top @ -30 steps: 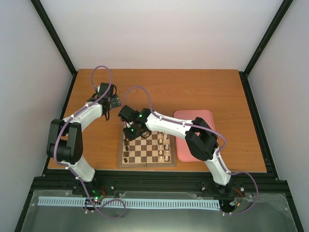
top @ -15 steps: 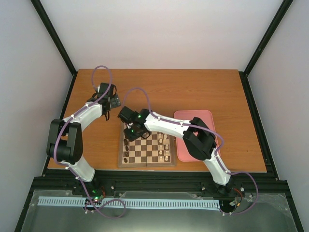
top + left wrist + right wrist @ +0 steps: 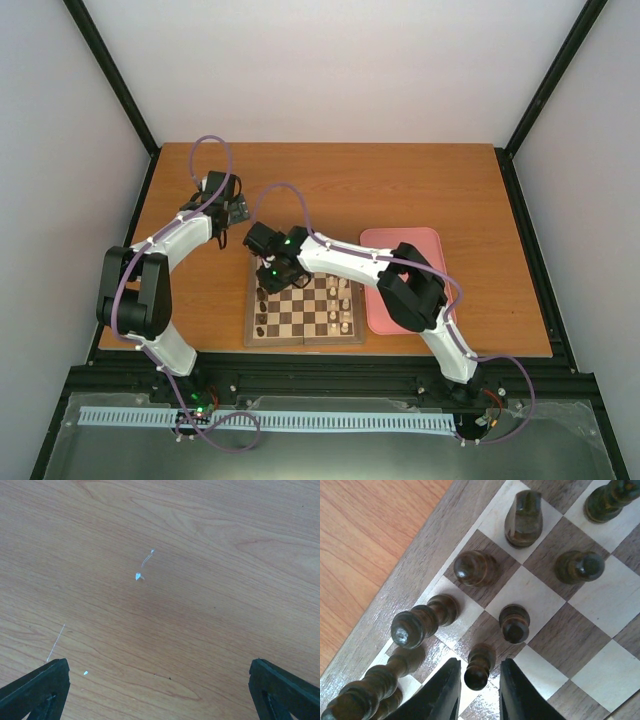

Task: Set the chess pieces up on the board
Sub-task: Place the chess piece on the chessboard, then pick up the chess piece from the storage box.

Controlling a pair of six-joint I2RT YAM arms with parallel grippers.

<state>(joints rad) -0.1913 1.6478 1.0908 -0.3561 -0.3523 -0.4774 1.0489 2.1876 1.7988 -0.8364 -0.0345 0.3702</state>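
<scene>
on the varnished wooden table (image 3: 400, 190), glossy turned dark chess pieces (image 3: 475, 569) are stood along the edge of the checkered board (image 3: 445, 525). a round-headed pawn (image 3: 479, 667) is flanked by the right gripper (image 3: 479, 662), jaws slightly apart, so a grasp is judged coming and a closing of the jaws called for; the left gripper (image 3: 157, 666) is spread wide over bare wood

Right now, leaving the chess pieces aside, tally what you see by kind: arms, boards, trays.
White-and-black robot arms: 2
Square checkered wooden chessboard: 1
Pink rounded tray: 1
Total: 4
</scene>
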